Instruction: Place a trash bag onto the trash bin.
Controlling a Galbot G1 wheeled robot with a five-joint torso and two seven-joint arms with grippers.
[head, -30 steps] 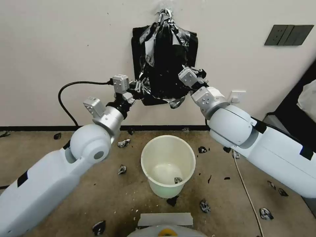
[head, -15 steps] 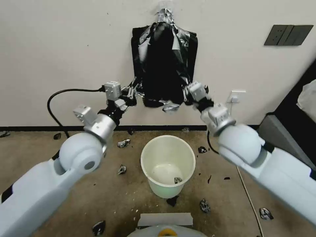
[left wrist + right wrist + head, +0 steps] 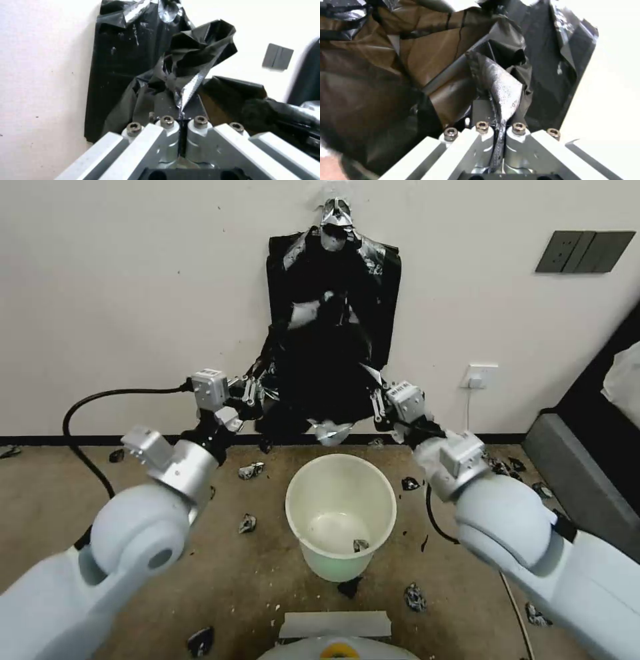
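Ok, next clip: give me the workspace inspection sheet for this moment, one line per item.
Surface: tan floor, dusty, bare between scraps.
Job's things: trash bag stretched between both grippers in front of the wall, above the trash bin; bin upright, unlined, one scrap inside.
Clutter: torn black plastic scraps scattered around the bin; flat bundle of black bags hanging on the wall behind.
Grippers: left gripper shut on the bag's left edge; right gripper shut on its right edge.
Cables: black cable looping from the left wrist; white cord below the wall outlet.
Surroundings: dark switch plate on the white wall.
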